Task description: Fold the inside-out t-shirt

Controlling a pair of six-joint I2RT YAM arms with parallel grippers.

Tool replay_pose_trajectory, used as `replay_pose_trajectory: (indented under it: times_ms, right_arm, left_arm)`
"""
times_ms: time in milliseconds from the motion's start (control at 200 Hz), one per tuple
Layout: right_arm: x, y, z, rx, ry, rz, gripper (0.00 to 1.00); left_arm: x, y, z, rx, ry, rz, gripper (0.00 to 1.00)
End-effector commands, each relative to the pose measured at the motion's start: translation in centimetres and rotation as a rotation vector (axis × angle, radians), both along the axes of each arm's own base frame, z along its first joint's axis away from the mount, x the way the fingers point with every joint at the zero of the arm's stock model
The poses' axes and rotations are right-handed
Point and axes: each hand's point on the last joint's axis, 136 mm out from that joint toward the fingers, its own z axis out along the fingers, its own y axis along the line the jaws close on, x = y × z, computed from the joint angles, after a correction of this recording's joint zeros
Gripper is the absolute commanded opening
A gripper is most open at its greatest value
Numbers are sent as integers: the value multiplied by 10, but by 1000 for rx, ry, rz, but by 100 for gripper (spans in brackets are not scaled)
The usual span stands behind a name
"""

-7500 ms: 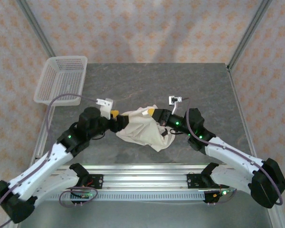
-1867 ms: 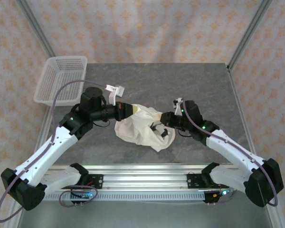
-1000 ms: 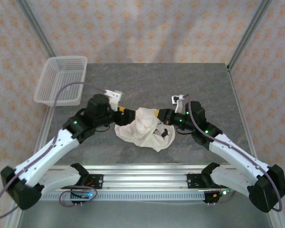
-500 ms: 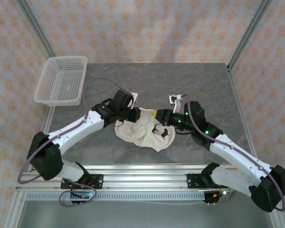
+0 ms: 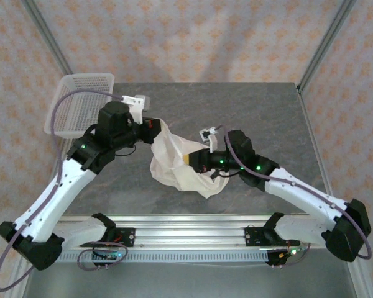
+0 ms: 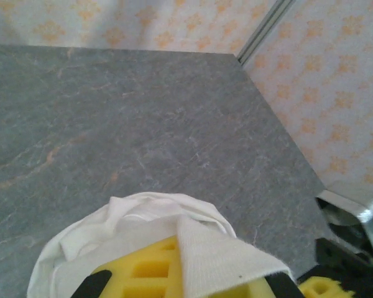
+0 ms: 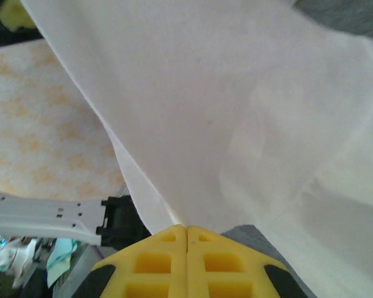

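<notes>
The inside-out t-shirt (image 5: 177,164) is a crumpled off-white heap in the middle of the grey table, with one corner pulled up toward the back left. My left gripper (image 5: 156,128) is shut on that raised corner. In the left wrist view the cloth (image 6: 143,217) drapes over the yellow fingers (image 6: 143,273), and a flap is pinched between them. My right gripper (image 5: 188,159) reaches in from the right and is shut on a fold of the shirt. In the right wrist view its yellow tips (image 7: 186,233) meet on the edge of the cloth (image 7: 236,112), which spreads taut above them.
A white mesh basket (image 5: 81,104) stands at the table's back left corner, close behind the left arm. Bare grey tabletop (image 5: 255,112) lies behind and to the right of the shirt. Metal frame posts border the table's sides.
The left gripper closed on the shirt's corner and drew it up and back to the left. The right gripper moved left into the heap, still shut on the cloth.
</notes>
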Motion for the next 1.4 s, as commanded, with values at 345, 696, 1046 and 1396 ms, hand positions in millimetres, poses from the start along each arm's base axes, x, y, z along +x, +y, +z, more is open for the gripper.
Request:
replay_pose_trajectory:
  times_ms: [345,696,1046,1396]
  right_arm:
    - [85,-113,-62,-314,81,-656,49]
    - [112,-89,-117,-485,211,-595,58]
    - [119,-39,-195,-637,302,-385,47]
    - [102,-45,-156,-489,235,-406,0]
  left_arm:
    - [-111,252,-70,44,-90,1259,44]
    - [-48,170,-69,-61,-65,828,73]
    - [-11,129,-106,110,91,639,86]
    - [55,-32,-194,303,505,16,92]
